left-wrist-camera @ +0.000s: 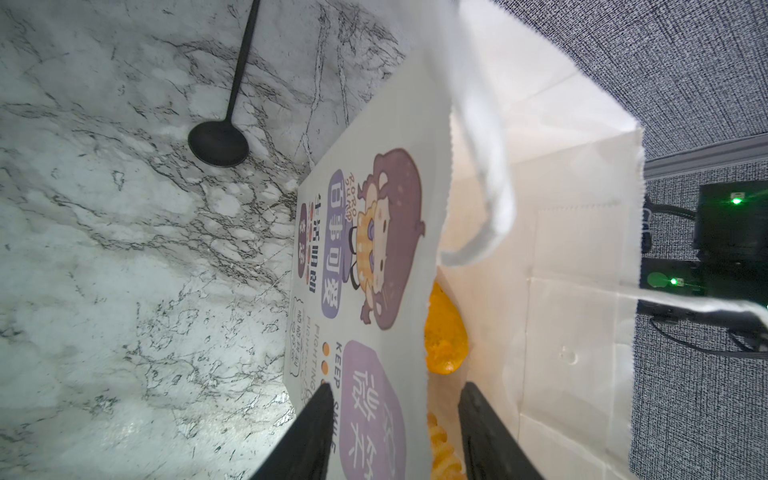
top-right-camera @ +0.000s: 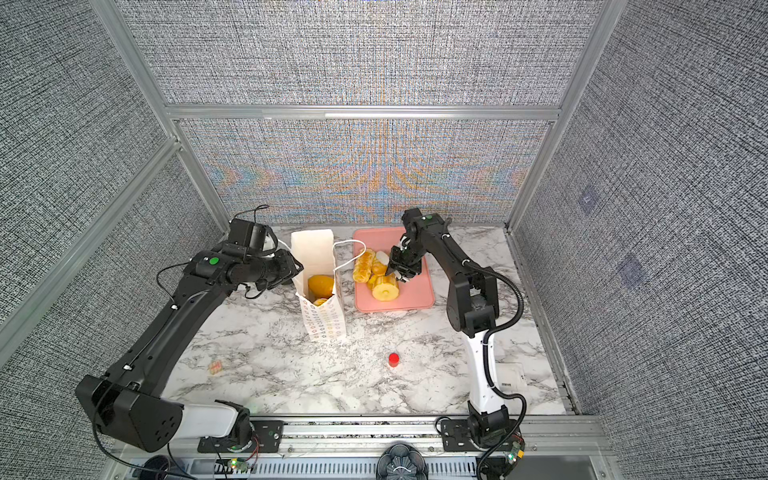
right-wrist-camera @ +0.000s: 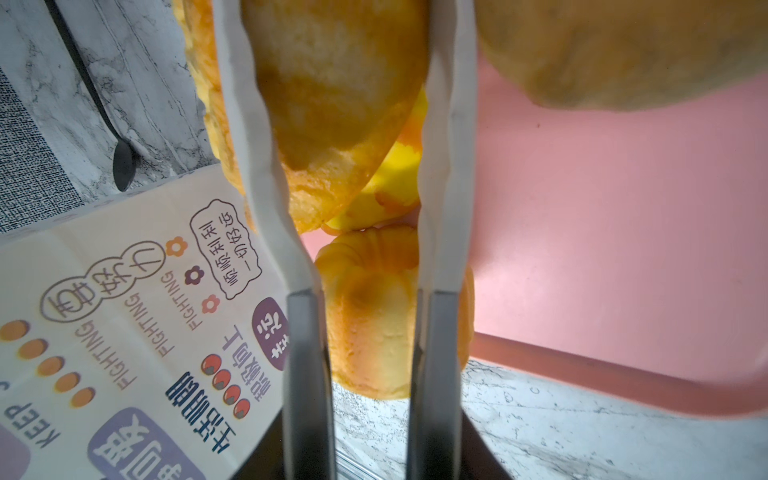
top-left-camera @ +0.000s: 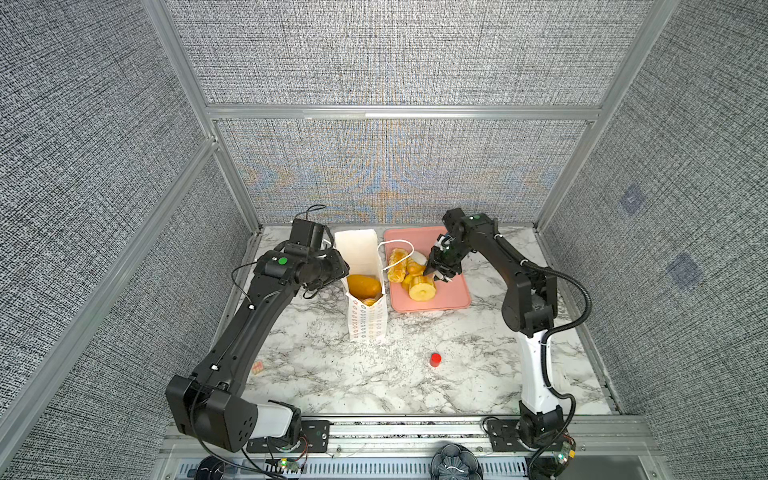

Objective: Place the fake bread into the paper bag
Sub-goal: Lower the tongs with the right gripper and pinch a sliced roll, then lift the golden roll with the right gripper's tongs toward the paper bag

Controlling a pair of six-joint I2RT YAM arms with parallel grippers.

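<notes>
A robot's right claw (right-wrist-camera: 340, 62) closes a pair of tongs on a pale-crusted pastry (right-wrist-camera: 332, 108) above a pink tray (top-left-camera: 449, 299) on the marble desk (top-left-camera: 332, 374). In the right wrist view the tongs' two white arms (right-wrist-camera: 446, 166) stand at either flank of the piece and meet it on both sides. The jaws are held narrow, no wider than the pastry itself.

Just beneath that claw sits a fluted ring cake (top-left-camera: 422, 289), with more fake bread (top-right-camera: 376, 270) heaped against it. A braided loaf (top-left-camera: 397, 264) lies on the side of the heap away from the claw, towards the paper bag (top-left-camera: 368, 320).

The bag stands upright between the two claws, beside the tray, with one cord handle (top-left-camera: 395, 249) drooping over the tray's edge.

The left claw (left-wrist-camera: 397, 386) is at the bag's mouth. In the left wrist view its black fingers (left-wrist-camera: 307, 432) straddle the printed wall, one outside and one inside. The jaws stand about half apart and are not pinched on the paper.

Ahead of that claw, inside the bag, lies an orange-brown loaf (top-left-camera: 363, 286) with a smaller ridged piece (left-wrist-camera: 444, 449) under it. A black spoon (left-wrist-camera: 218, 143) rests on the desk outside the bag, and a red cylinder (top-left-camera: 435, 359) stands well clear of both claws.
</notes>
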